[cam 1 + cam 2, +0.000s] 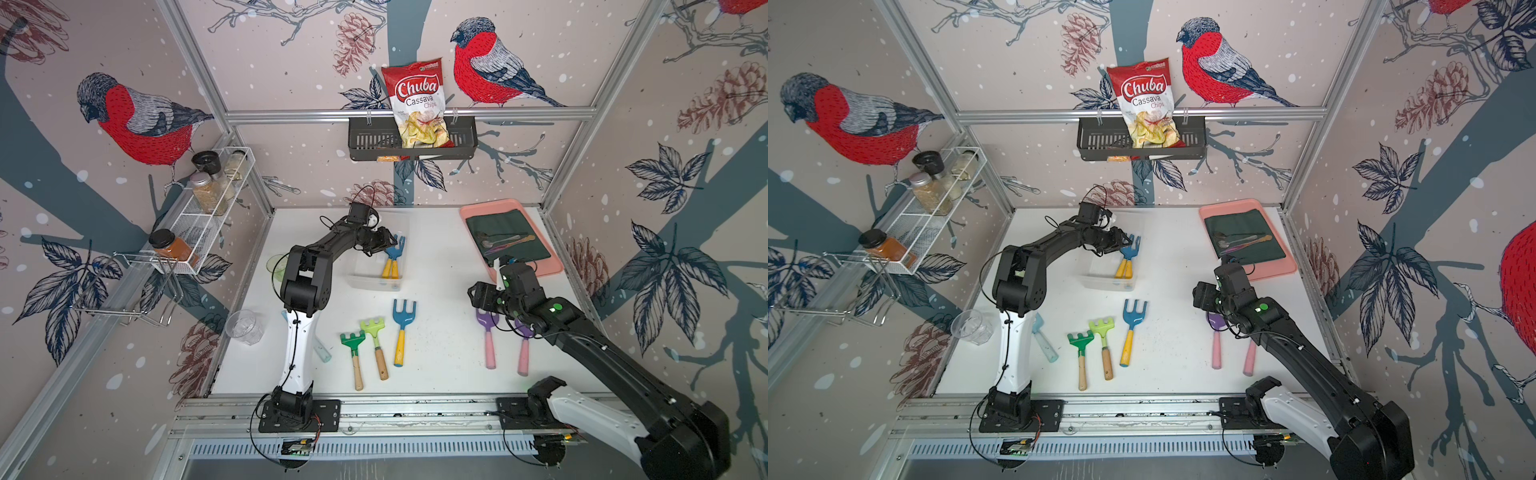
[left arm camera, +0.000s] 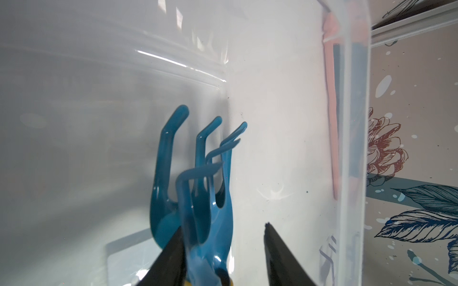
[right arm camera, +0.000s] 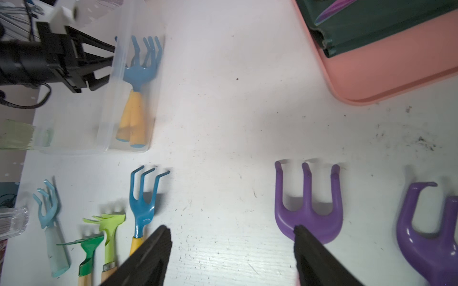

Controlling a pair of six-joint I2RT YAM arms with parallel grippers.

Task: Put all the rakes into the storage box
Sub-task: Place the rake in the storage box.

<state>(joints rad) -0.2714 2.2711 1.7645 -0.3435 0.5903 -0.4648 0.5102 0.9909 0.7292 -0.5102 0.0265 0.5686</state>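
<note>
Jaws apart; two rakes (image 1: 397,251) in box (image 1: 374,285)

Overhead pair, wrist close-ups; shared storage box (image 1: 374,284)

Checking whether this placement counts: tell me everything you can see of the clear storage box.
The storage box is a clear, colourless plastic tub, rectangular with rounded corners and open-topped, with no lid in sight. It sits flat on the white table, toward the back. Inside lie two blue-headed rakes with yellow handles, close together, heads toward the back wall. The left gripper reaches into it, jaws open beside one rake's neck.
</note>
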